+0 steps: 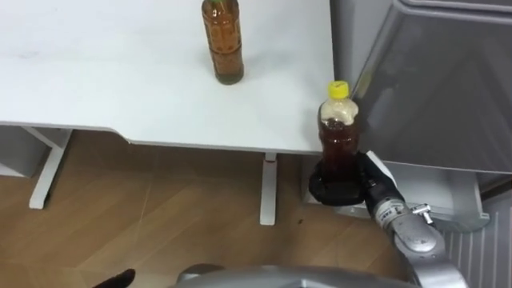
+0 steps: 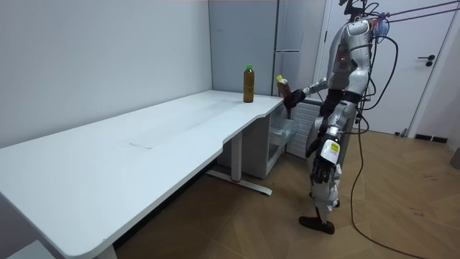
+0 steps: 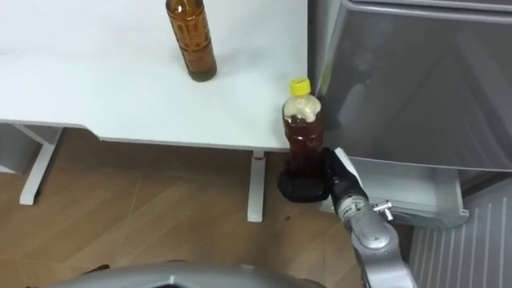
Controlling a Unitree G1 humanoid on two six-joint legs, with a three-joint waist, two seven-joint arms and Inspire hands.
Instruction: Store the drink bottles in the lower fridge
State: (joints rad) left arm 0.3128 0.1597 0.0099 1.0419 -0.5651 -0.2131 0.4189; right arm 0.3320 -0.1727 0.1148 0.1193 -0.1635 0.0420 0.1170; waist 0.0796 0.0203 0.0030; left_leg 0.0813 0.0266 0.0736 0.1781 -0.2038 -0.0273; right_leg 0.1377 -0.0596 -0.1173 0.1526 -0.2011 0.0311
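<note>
My right hand (image 1: 349, 182) is shut on a yellow-capped bottle of brown tea (image 1: 339, 132), gripping its lower part. It holds the bottle upright just off the white table's (image 1: 120, 80) near right corner, close to the grey fridge (image 1: 448, 88). In the room view the same bottle (image 2: 282, 86) is at about tabletop height. A second, green-capped tea bottle (image 1: 223, 44) stands on the table farther back. My left hand (image 2: 314, 149) hangs at my side.
I stand at the table's end, with the fridge on my right. A white shelf or drawer (image 1: 468, 212) sticks out low at the fridge's foot. The table's white legs (image 1: 267, 188) stand on the wooden floor below.
</note>
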